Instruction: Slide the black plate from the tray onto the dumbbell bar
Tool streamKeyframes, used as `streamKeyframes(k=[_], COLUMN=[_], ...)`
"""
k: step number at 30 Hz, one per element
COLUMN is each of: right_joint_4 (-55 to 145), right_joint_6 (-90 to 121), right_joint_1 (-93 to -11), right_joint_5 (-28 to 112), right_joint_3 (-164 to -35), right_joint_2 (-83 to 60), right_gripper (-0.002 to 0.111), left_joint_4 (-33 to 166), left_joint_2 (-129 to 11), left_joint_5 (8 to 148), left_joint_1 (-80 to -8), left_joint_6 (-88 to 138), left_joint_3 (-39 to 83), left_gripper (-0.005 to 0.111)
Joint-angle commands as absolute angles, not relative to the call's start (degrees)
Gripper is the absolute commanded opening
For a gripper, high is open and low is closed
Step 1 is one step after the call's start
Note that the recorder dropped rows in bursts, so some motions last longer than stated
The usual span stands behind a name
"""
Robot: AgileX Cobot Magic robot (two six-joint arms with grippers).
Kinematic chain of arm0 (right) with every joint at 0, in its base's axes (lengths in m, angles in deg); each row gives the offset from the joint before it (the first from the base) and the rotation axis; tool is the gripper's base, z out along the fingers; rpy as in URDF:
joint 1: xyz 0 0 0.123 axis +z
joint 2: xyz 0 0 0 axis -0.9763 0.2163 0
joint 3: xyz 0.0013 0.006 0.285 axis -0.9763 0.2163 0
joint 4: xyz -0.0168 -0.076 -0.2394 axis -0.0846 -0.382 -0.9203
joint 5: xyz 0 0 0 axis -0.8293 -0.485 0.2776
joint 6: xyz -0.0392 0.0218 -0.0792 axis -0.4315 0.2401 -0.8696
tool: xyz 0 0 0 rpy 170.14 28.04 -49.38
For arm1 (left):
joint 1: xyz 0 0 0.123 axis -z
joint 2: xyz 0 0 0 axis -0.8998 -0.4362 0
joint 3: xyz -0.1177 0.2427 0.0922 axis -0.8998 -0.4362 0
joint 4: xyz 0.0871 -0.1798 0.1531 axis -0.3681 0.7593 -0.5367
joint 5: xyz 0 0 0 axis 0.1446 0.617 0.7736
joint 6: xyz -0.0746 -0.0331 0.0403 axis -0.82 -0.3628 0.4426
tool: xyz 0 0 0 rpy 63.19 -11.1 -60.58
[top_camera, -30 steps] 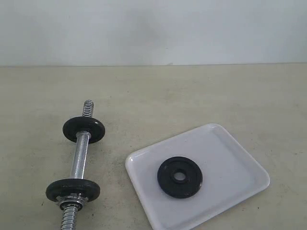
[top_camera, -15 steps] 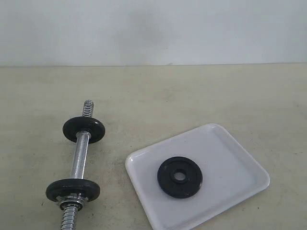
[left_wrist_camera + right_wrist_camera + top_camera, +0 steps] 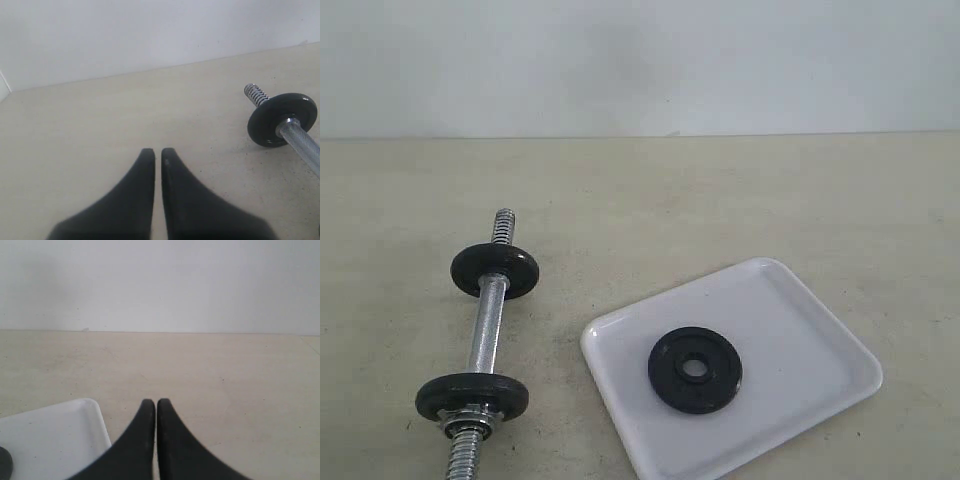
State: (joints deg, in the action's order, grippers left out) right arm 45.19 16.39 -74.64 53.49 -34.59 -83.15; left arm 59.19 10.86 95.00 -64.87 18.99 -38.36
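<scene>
Approach not yet begun, I judge: my left gripper and right gripper both sit closed, holding nothing. The round, matte black plate with its centre hole lies flat on the glossy white rectangular tray, lower right of the exterior view; the slim silvery metal dumbbell bar lies lower left. Next I must open over the plate.

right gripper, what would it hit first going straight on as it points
Likely nothing near: ahead of the right gripper is bare table up to the wall; the tray sits aside.
</scene>
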Motion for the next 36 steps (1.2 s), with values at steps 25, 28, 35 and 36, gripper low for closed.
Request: streamKeyframes(k=[25, 28, 35, 36], right_joint_4=[45.19, 45.19, 45.19, 45.19], right_joint_6=[32.93, 52.92, 64.16, 66.35], right_joint_1=[-74.51, -74.51, -74.51, -74.51], right_joint_5=[15.41, 12.99, 12.74, 12.74], right_joint_3=[-34.58, -34.58, -34.58, -34.58], right_joint_2=[-83.45, -83.45, -83.45, -83.45], right_gripper=[0.000, 0.000, 0.000, 0.000], left_joint_4=[53.49, 53.49, 53.81, 53.81], left_joint_2=[11.08, 11.08, 11.08, 11.08], left_joint_5=[80.83, 73.99, 65.11, 65.95], left_joint_1=[-65.15, -65.15, -65.15, -65.15], left_joint_6=[19.12, 19.12, 9.87, 6.11], left_joint_3=[-25.14, -25.14, -25.14, -25.14], left_gripper=[0.004, 0.004, 0.004, 0.004])
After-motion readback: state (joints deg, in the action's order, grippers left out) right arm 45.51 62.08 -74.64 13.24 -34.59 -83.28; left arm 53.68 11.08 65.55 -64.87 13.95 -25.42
